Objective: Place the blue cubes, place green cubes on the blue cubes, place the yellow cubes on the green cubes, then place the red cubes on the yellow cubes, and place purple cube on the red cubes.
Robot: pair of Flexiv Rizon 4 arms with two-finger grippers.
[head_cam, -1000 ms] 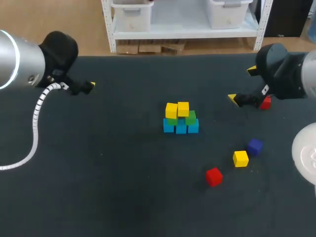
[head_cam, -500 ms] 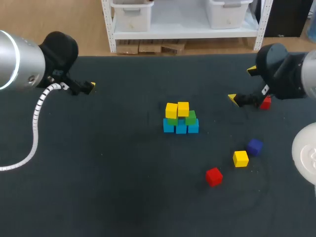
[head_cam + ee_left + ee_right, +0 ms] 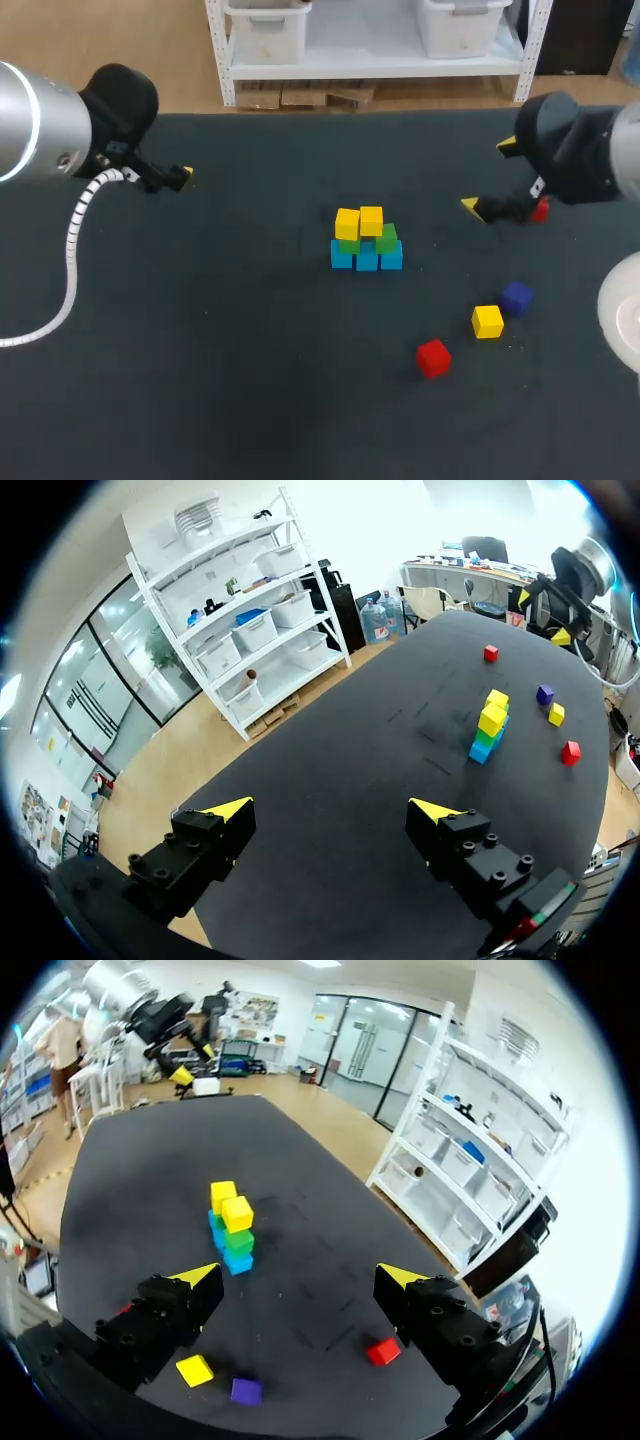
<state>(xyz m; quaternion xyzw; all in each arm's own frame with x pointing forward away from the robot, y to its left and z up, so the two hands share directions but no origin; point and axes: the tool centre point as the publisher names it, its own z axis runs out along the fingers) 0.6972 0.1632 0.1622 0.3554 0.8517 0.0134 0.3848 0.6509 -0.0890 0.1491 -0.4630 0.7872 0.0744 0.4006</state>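
Black desk carries all. Left claw hangs spread and empty, parked aside, probably to leave room. The right claw is spread too. Central stack: blue, green, two yellows. The loose yellow cube likely fills the bare green. A red cube waits beside the right claw.

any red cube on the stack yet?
No: the stack tops out in yellow cubes; the near red cube and the far red cube both sit on the table.

Robot lab: left arm, right arm at dark table.
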